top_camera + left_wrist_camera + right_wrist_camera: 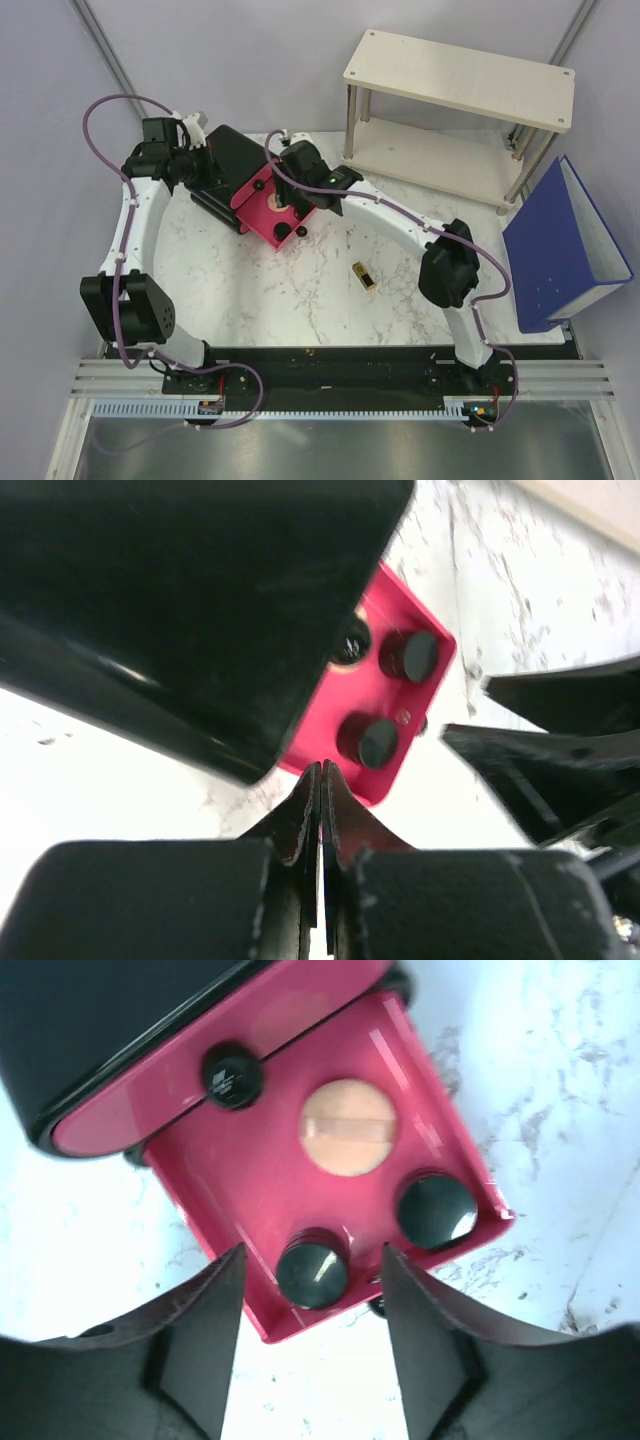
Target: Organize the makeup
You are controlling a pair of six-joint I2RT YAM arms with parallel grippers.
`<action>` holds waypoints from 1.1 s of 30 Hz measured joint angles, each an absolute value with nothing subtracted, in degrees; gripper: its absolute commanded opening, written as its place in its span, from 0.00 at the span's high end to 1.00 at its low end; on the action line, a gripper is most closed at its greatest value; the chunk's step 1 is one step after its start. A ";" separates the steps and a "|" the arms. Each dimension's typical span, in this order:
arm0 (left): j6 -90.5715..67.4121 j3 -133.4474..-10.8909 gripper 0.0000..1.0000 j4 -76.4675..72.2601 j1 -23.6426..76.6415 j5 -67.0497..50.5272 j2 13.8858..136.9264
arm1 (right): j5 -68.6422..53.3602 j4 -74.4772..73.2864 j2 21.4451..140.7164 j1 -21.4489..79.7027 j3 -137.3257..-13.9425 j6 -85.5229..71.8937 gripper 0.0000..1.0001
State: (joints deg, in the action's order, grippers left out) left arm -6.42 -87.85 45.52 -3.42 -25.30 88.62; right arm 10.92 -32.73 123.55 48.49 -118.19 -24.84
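Desk (260, 290): white marble pattern with grey veins, smooth, slight sheen.
Drawer (240, 1180): pink plastic, glossy, reflections across its floor.
Box (200, 600): black plastic, high gloss.
Round black lids (313, 1268): shiny plastic with bright highlights.
Peach compact (349, 1127): matt top.
Lipstick (364, 276): gold part looks metallic.
Shelf (460, 75): pale wood, matt.
Right fingers (190, 1340): black, matt, faintly grainy.
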 measured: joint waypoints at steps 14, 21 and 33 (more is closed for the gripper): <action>-13.08 -95.11 0.98 40.32 -3.42 -18.22 100.79 | 7.27 -26.52 115.50 37.82 -96.79 -38.15 1.00; -14.31 -97.93 0.98 40.58 -3.42 -15.51 103.04 | 0.21 -24.47 118.21 38.13 -95.29 -42.87 1.00; -14.31 -98.80 0.98 41.06 -3.42 -13.80 103.48 | -8.16 -23.22 127.57 38.13 -97.17 -47.86 1.00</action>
